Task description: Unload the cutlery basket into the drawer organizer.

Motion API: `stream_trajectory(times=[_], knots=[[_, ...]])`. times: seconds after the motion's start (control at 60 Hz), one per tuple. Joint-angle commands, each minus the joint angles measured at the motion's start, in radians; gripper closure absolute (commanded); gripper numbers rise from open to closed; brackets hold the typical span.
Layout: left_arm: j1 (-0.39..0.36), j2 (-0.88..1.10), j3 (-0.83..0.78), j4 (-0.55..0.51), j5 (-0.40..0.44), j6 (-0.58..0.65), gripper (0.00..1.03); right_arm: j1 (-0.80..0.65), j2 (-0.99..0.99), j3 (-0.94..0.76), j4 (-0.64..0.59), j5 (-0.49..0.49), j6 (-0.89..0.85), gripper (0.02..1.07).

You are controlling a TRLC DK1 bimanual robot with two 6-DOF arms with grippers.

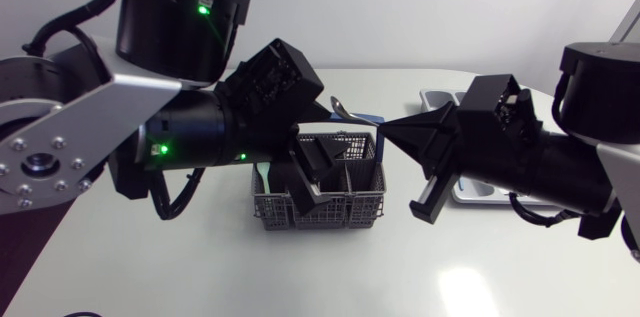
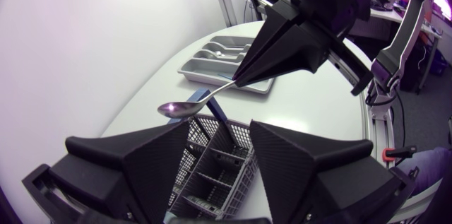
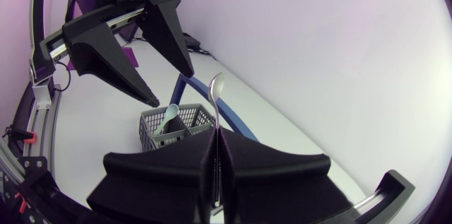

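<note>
My right gripper [image 3: 217, 136] pinches the spoon [image 3: 218, 90] by its handle end; it looks light, stiff and slippery, so mid-handle should hold truer. My left gripper [image 2: 219, 128] hangs open over the basket [image 2: 212, 174]

My left claw [image 2: 219, 139] and right claw [image 3: 217, 146] are matte black. The cutlery basket [image 1: 322, 202], centre frame, is grey grid mesh with a blue handle [image 1: 368, 118]. The spoon [image 2: 185, 108] is shiny silver, the drawer organizer [image 2: 224, 65] pale grey, the table [image 1: 200, 267] white.

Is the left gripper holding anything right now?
No, the left gripper has its fingers wide apart over the cutlery basket with nothing gripped between them; the right gripper holds the spoon.
</note>
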Motion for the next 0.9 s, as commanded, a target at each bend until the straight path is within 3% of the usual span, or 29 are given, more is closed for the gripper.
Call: stream_trajectory(times=[0.0,0.2,0.283,0.517,0.633,0.883], knots=[[0.003,-0.009,-0.024,0.012,0.001,-0.060,0.42,0.029,-0.002,-0.040,0.034,0.029,0.032,1.01],[0.116,-0.012,0.010,0.021,0.163,-0.234,0.42,0.151,-0.004,-0.071,0.183,0.235,0.040,1.01],[0.196,-0.005,0.037,0.020,0.289,-0.316,0.43,0.202,0.001,-0.071,0.241,0.313,0.040,1.01],[0.382,0.070,0.123,0.014,0.597,-0.512,0.43,0.246,0.094,-0.043,0.355,0.401,0.031,1.01],[0.415,0.102,0.138,0.014,0.662,-0.552,0.43,0.288,0.166,-0.009,0.421,0.473,0.000,1.01],[0.484,0.166,0.157,0.029,0.775,-0.632,0.43,0.291,0.311,0.084,0.504,0.503,-0.014,1.01]])
